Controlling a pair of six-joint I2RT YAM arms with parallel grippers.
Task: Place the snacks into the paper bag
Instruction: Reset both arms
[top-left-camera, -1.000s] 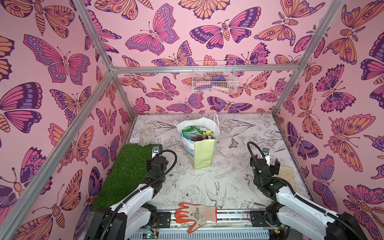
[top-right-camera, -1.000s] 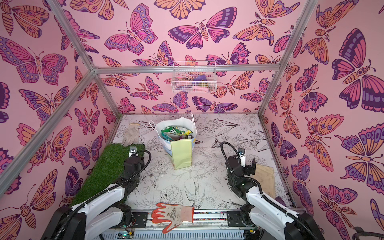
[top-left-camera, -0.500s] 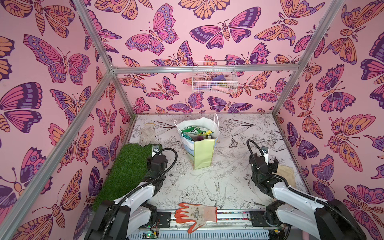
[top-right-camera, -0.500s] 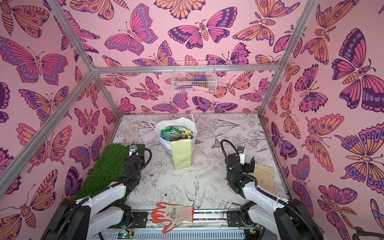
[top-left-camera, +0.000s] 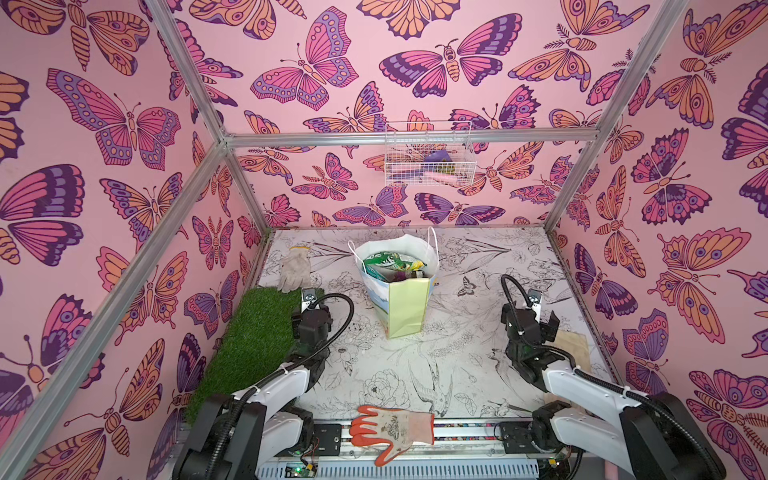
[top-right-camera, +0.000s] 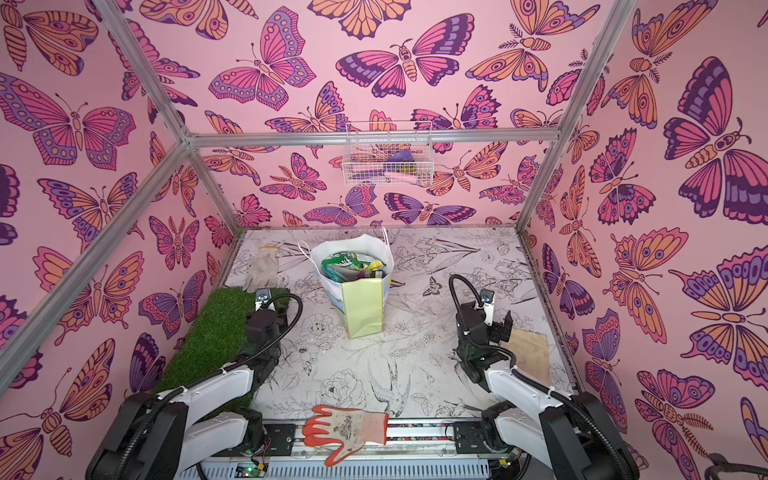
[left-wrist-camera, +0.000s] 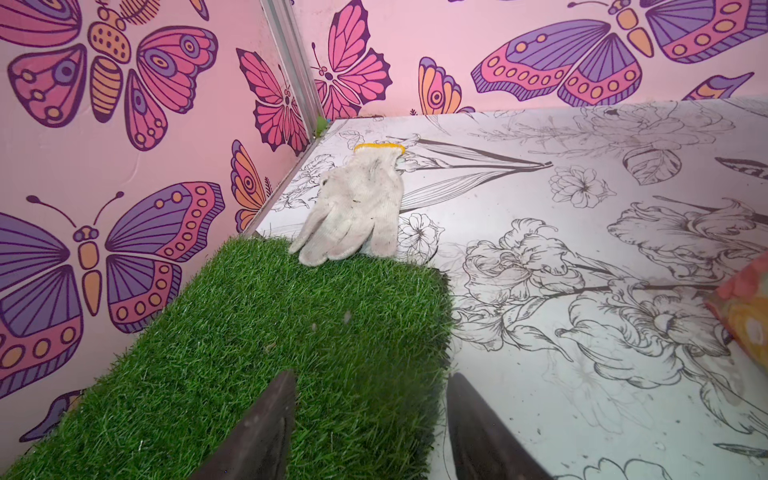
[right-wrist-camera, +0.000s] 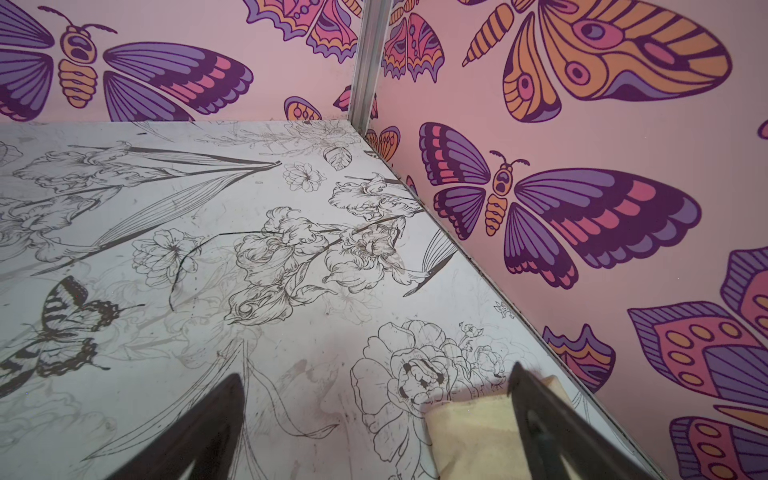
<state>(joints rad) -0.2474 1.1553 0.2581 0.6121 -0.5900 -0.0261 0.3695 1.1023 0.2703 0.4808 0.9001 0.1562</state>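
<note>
The paper bag (top-left-camera: 405, 309) (top-right-camera: 362, 309) stands upright mid-table, its pale yellow-green front facing me and its white cord handles up. Snacks (top-left-camera: 388, 262) (top-right-camera: 348, 262) fill its open top: green, teal and purple packets show, packed together. My left gripper (left-wrist-camera: 371, 376) is open and empty, low over the near right edge of the grass mat (left-wrist-camera: 291, 332), left of the bag. My right gripper (right-wrist-camera: 376, 371) is open wide and empty, near the right wall, with one fingertip (right-wrist-camera: 519, 378) over a tan pad (right-wrist-camera: 469, 428).
A pale cloth glove (top-left-camera: 295, 270) (left-wrist-camera: 353, 212) lies beyond the mat. An orange-and-white glove (top-left-camera: 392, 428) lies on the front rail. A white wire basket (top-left-camera: 428, 160) hangs on the back wall. The tan pad (top-left-camera: 571, 345) lies by the right wall.
The right arm has moved slightly forward. The left arm has hardly moved. Both grippers keep the same opening.
</note>
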